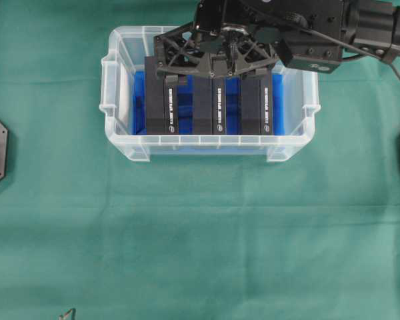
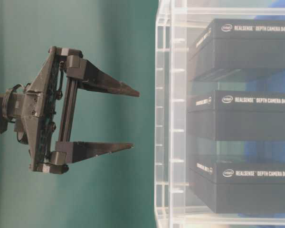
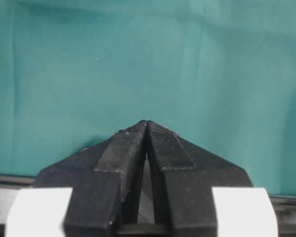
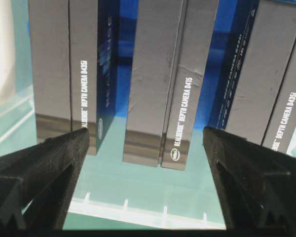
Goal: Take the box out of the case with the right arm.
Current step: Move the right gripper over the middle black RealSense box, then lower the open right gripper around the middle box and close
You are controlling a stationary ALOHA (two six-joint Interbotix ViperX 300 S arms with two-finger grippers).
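Three boxes on edge fill the case, with blue gaps between.
The case [image 1: 123, 143] walls ring three upright black boxes: left [image 1: 161, 97], middle [image 1: 210, 107], right [image 1: 257, 107]. Narrow blue-lined gaps separate them. The right gripper [image 1: 217, 61] hangs wide open above the middle box; green cloth [image 1: 200, 247] lies bare in the lower frame.

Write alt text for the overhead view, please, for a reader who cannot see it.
A clear plastic case on a green cloth holds three black boxes standing side by side on a blue lining. The all-black right arm reaches in from the upper right, its open tool spread over the boxes.
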